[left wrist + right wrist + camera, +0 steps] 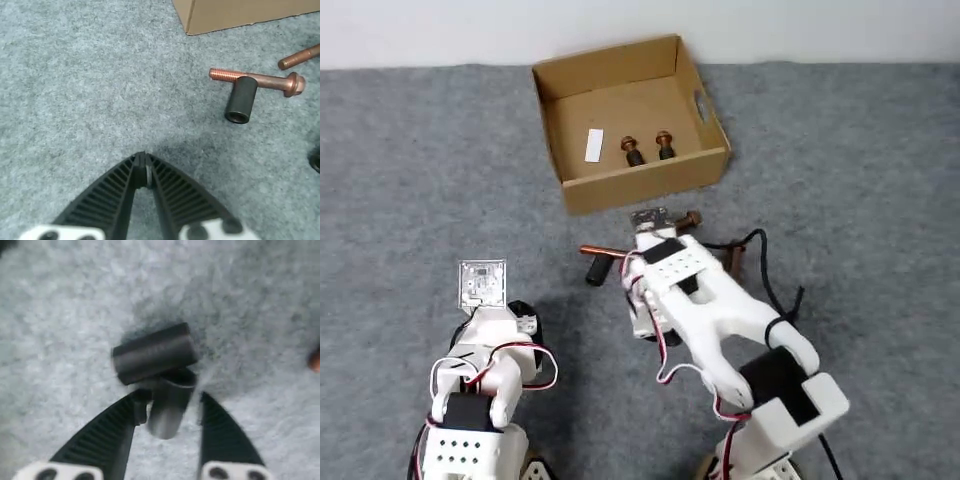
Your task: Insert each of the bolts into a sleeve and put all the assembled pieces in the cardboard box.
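Before the cardboard box (640, 180), right jaws sit spread around a black sleeve (167, 400); closing on it seems next, while left jaws are pressed together.

Two sleeved bolts (632, 150) in the cardboard box (645, 183); outside, copper bolt (260, 80) (flat) touching black sleeve (241, 99).

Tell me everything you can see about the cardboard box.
The cardboard box is brown, open-topped and stands upright on the grey carpet. One side wall has a slot handle cut in it. On its floor lie two copper-headed sleeved bolts, side by side, and a white slip beside them.
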### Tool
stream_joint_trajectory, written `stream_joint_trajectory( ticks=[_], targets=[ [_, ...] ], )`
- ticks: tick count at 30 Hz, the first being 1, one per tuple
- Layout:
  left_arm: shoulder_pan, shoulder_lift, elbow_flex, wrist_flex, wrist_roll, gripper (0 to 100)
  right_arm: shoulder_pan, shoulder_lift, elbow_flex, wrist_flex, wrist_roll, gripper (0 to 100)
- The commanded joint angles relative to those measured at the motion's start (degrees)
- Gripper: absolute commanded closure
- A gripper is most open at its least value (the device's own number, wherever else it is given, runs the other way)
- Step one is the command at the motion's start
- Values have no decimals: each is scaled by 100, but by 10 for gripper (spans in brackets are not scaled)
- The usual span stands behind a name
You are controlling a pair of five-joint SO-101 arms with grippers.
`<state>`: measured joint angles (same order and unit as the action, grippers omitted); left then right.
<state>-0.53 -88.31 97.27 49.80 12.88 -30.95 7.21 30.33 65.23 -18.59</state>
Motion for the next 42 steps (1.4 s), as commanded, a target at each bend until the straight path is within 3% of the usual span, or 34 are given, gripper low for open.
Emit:
stream_joint_trajectory(
  ticks=[1, 7, 15, 20, 30, 37, 42],
  targets=[
    [-35, -44, -40, -132, 35, 994, 75, 22, -308, 66, -62, 966],
    [-35, -44, -40, -132, 35, 994, 75, -804, -686, 796, -62, 991],
    [-35, -44, -40, -141, 35, 994, 75, -3152, -703, 2325, -70, 991],
    [-35, -44, -40, -141, 35, 994, 268, -4567, -668, 2888, -563, 991],
    [0, -44, -40, -141, 35, 994, 1798, -6897, 826, 2527, -800, 991],
    [0, -44, -40, -149, 35, 994, 2123, -9130, 2119, 2308, -756, 991],
    [-26, -44, -101, -149, 9, 994, 2870, -10431, 2963, 2369, -273, 991]
  ],
)
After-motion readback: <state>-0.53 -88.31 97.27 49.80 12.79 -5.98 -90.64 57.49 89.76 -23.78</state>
